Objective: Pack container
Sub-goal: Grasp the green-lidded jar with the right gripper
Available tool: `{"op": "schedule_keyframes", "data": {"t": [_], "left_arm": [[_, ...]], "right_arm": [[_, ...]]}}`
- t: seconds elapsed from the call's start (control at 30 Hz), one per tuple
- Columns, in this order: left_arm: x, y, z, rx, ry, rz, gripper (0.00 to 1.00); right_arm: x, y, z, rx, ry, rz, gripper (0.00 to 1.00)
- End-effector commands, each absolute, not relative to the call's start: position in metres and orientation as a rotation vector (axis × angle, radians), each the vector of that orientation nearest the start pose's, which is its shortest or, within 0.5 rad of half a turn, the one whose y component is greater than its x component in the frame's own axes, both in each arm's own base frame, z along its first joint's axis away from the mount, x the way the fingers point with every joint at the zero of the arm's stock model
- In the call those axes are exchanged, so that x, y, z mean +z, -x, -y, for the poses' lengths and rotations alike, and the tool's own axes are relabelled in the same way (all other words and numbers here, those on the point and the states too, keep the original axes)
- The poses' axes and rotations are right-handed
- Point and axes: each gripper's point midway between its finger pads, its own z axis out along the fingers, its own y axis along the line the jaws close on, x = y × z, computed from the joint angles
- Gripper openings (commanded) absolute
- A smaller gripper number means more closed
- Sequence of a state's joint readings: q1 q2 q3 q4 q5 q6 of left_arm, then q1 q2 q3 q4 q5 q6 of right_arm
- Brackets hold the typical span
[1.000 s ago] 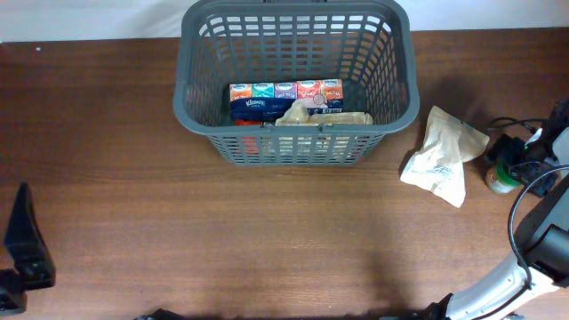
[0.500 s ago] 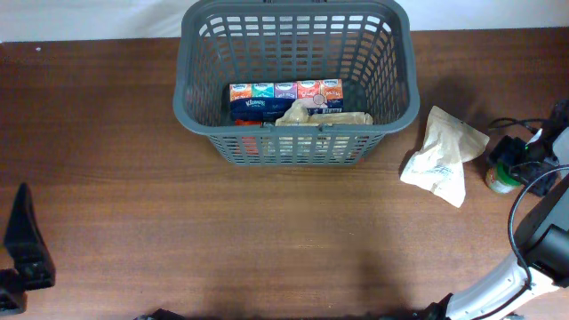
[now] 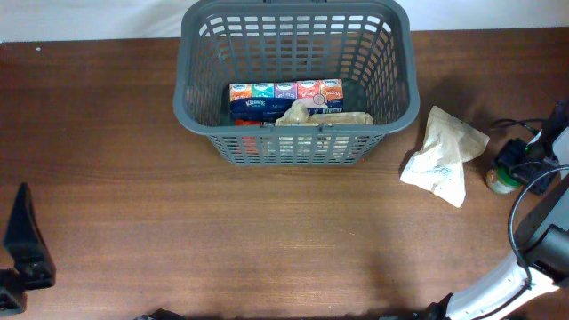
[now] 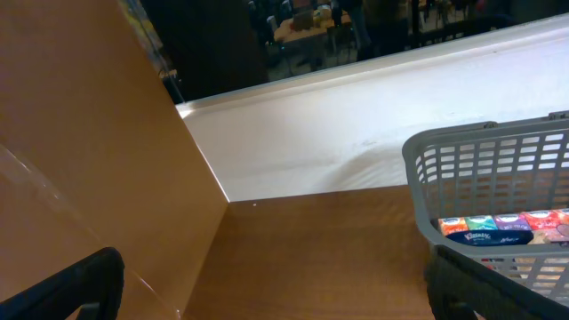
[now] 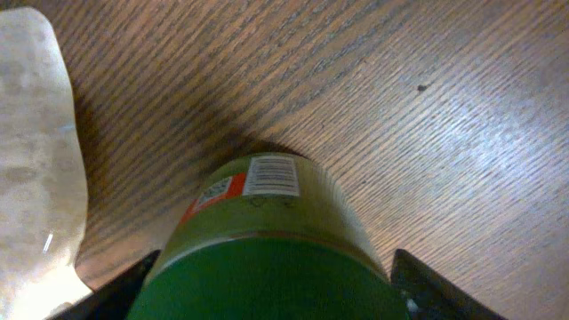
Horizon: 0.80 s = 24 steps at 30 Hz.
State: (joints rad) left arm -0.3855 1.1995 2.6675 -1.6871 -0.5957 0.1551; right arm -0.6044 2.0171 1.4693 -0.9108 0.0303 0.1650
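STEP: right gripper (image 5: 276,293) is straddling green-lidded jar (image 5: 276,191), far right, beside paper pouch (image 3: 442,156) | GRIP: clamping cannot be confirmed | LEFT: left gripper (image 4: 271,276) is idling, fingers spread | TARGET: container (image 3: 293,147) is sitting far-centre | ADVICE: centre jaws on lid before closing; lift straight, clearing pouch.

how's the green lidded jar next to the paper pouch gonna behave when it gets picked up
The jar looks rigid, with smooth round sides, so it may slip or twist in a light pinch. It stands upright on the table; tipped over, it would probably roll. The pouch close beside it could get nudged.
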Motion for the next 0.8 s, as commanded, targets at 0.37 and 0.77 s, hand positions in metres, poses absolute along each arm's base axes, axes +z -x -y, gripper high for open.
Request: {"op": "schedule_keyframes", "data": {"t": [0.37, 0.77], "left_arm": [[0.562, -0.131, -0.054, 0.370, -0.026, -1.769, 0.99], [0.562, -0.131, -0.054, 0.370, -0.026, -1.769, 0.99]], "right_arm": [[0.031, -0.334, 0.222, 0.024, -1.178, -2.786, 0.54], [0.173, -0.392, 0.205, 0.271, -0.958, -2.502, 0.25]]}}
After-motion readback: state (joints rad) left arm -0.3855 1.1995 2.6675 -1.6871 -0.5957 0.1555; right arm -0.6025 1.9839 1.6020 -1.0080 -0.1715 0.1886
